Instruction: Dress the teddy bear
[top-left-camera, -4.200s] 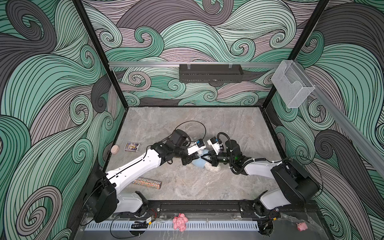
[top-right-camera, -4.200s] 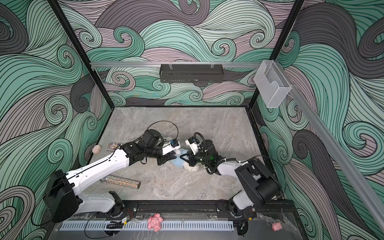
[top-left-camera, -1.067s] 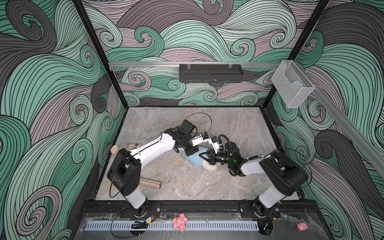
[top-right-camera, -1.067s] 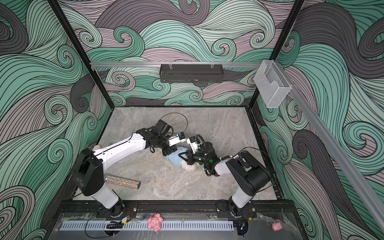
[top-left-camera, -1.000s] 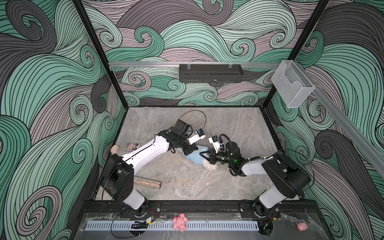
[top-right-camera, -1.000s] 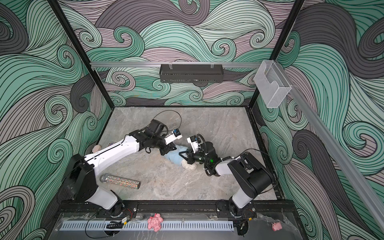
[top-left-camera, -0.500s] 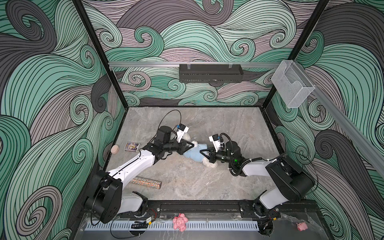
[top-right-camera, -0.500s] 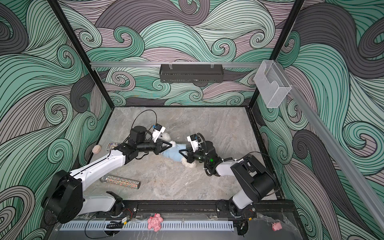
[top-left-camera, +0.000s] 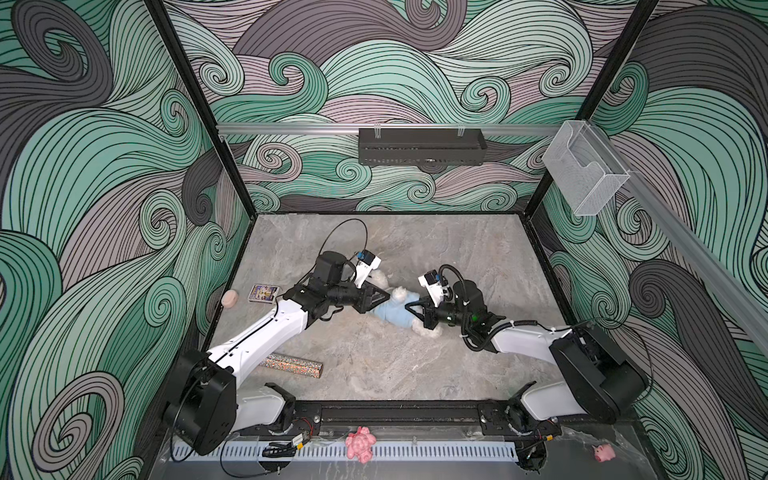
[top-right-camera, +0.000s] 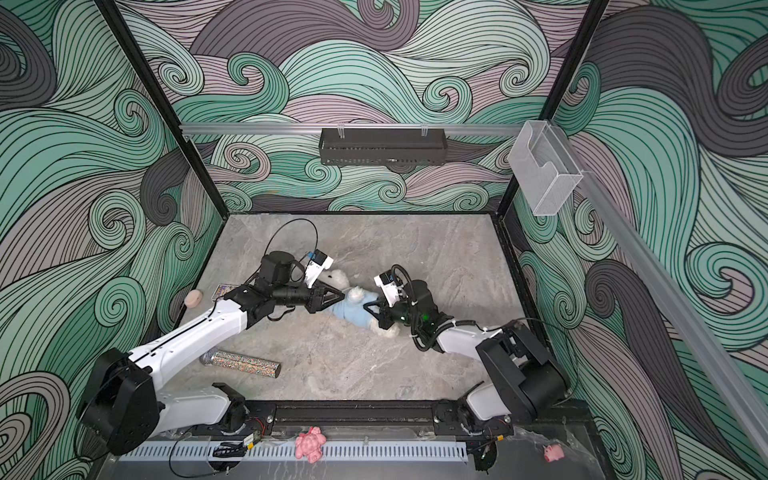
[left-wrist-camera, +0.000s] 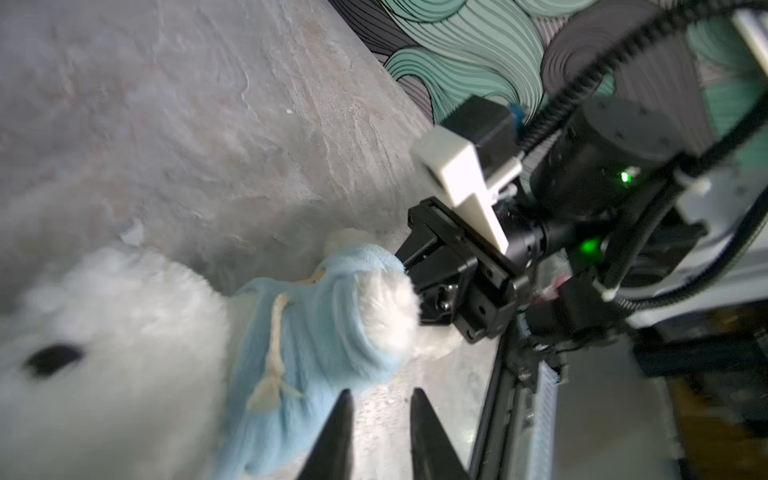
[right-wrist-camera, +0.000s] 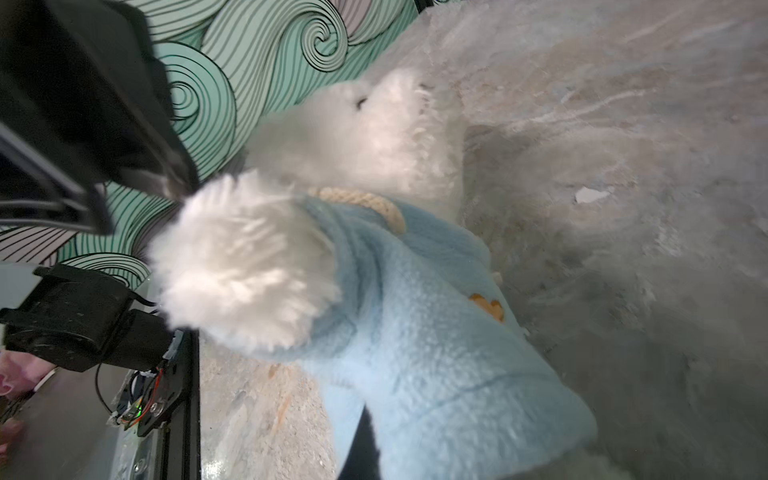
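The teddy bear (top-left-camera: 378, 277) (top-right-camera: 338, 277), white and fluffy, lies on its side mid-table in both top views. It wears a light blue fleece garment (top-left-camera: 392, 311) (left-wrist-camera: 311, 324) (right-wrist-camera: 436, 332), and a white paw (right-wrist-camera: 245, 257) pokes out of one sleeve. My left gripper (top-left-camera: 388, 296) (top-right-camera: 343, 296) (left-wrist-camera: 380, 392) is open beside the bear's neck, with only bare table between its fingers. My right gripper (top-left-camera: 409, 309) (top-right-camera: 368, 309) (right-wrist-camera: 365, 436) is shut on the garment's lower hem, and cloth hides most of its fingers.
A glitter tube (top-left-camera: 291, 365) lies front left under the left arm. A card (top-left-camera: 263, 293) and a pink round thing (top-left-camera: 229, 298) sit by the left wall. A pink lumpy toy (top-left-camera: 360, 444) and a tiny pink pig (top-left-camera: 603, 452) lie outside the front rail.
My left arm swung to the left and the bear stretched out that way, its head now showing. The left gripper is open, as it was before. My right gripper kept its hold on the hem.
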